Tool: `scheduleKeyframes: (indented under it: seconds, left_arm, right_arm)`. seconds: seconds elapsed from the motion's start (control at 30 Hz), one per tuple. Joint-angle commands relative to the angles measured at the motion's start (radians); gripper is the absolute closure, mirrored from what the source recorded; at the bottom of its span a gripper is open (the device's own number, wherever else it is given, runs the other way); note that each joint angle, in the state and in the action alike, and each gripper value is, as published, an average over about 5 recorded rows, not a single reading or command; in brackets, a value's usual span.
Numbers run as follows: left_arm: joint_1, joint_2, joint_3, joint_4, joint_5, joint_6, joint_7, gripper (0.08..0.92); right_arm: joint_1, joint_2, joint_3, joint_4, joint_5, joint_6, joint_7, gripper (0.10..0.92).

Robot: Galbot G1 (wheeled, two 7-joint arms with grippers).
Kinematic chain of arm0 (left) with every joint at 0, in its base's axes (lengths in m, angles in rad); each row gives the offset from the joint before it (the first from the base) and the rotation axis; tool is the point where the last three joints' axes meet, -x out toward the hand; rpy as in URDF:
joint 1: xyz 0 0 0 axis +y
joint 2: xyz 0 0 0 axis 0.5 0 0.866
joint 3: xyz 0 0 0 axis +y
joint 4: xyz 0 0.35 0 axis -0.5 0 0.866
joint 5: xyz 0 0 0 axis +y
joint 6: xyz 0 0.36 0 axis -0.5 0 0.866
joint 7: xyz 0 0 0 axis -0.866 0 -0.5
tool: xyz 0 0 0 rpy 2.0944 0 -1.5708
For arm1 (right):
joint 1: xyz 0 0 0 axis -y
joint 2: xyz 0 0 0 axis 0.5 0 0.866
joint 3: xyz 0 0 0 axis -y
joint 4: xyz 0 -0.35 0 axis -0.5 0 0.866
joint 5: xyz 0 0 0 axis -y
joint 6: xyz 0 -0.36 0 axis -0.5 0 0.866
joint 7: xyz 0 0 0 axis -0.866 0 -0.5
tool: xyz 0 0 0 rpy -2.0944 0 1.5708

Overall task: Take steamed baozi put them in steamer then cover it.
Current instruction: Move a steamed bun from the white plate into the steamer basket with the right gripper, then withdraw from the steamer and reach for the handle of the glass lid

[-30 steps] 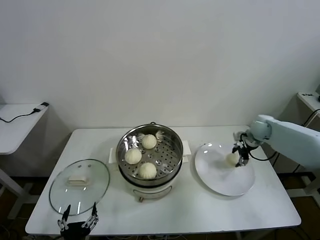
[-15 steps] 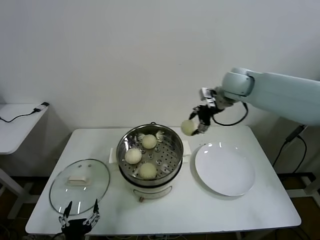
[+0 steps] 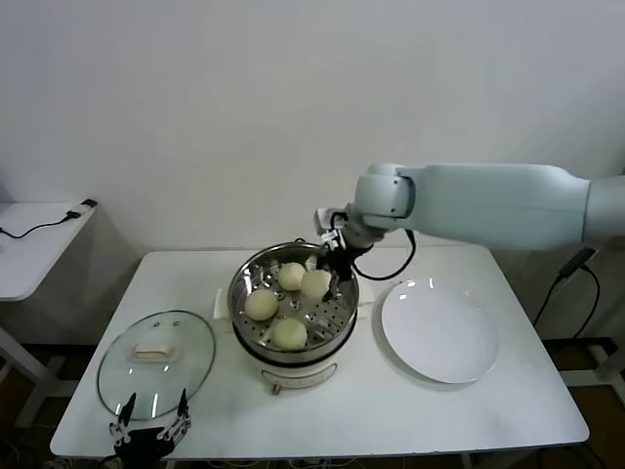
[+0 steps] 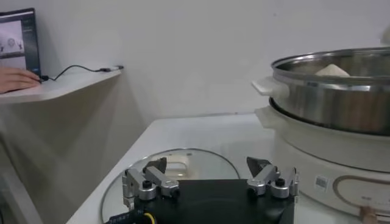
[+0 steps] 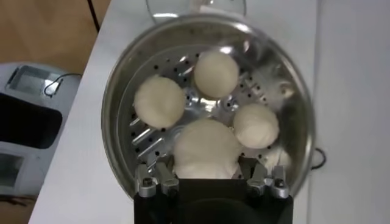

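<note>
Right hand (image 3: 330,270) swung from plate (image 3: 439,337) — holds baozi (image 3: 315,283) over steamer (image 3: 293,305).

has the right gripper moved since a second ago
Yes. The right gripper, shut on a baozi, went from over the white plate leftward to above the steamer.

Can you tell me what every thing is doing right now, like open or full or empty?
Steamer: uncovered, three buns lying on its tray.
Fourth bun: held over the tray by the right gripper.
Plate: empty.
Glass lid: off, flat on the table.
Left gripper: open, holding nothing, at the near table edge by the lid.
</note>
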Motion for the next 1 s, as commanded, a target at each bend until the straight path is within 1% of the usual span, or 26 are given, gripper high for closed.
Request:
scheduleKeyframes:
  seconds: [0.03, 0.2, 0.47, 0.57, 0.67, 0.73, 0.87, 0.93, 1.0]
  left_arm:
    - [-0.001, -0.001, 0.001, 0.0, 0.001, 0.001, 0.0, 0.177]
    - [-0.003, -0.003, 0.005, 0.007, 0.003, -0.001, 0.0, 0.177]
    - [-0.007, -0.003, 0.001, 0.012, -0.001, -0.001, -0.001, 0.177]
    - [-0.007, -0.002, -0.001, 0.012, -0.002, -0.001, -0.001, 0.177]
    - [-0.008, -0.001, -0.001, 0.01, -0.002, 0.001, 0.001, 0.177]
    - [-0.009, -0.001, -0.001, 0.006, -0.002, 0.004, 0.004, 0.177]
    - [-0.01, 0.001, -0.002, -0.006, -0.003, 0.018, 0.013, 0.177]
    - [-0.01, 0.003, -0.006, -0.015, -0.006, 0.025, 0.014, 0.177]
    - [-0.012, 0.006, -0.01, -0.023, -0.015, 0.034, 0.014, 0.177]
  right_arm:
    - [-0.069, 0.024, -0.051, -0.004, -0.062, -0.04, 0.042, 0.323]
    - [-0.099, 0.007, -0.036, -0.032, -0.085, -0.038, 0.056, 0.322]
    - [-0.122, 0.034, 0.014, -0.12, -0.085, -0.011, 0.047, 0.321]
    - [-0.114, 0.033, 0.016, -0.121, -0.079, 0.012, 0.035, 0.297]
    - [-0.08, 0.031, 0.019, -0.125, -0.045, 0.053, 0.008, 0.238]
    - [-0.043, 0.026, 0.021, -0.128, -0.012, 0.086, -0.017, 0.213]
    - [0.022, -0.018, 0.057, -0.129, 0.065, 0.124, -0.049, 0.203]
    - [0.03, -0.061, 0.112, -0.128, 0.123, 0.121, -0.018, 0.203]
    - [-0.001, -0.11, 0.206, -0.13, 0.169, 0.097, 0.058, 0.203]
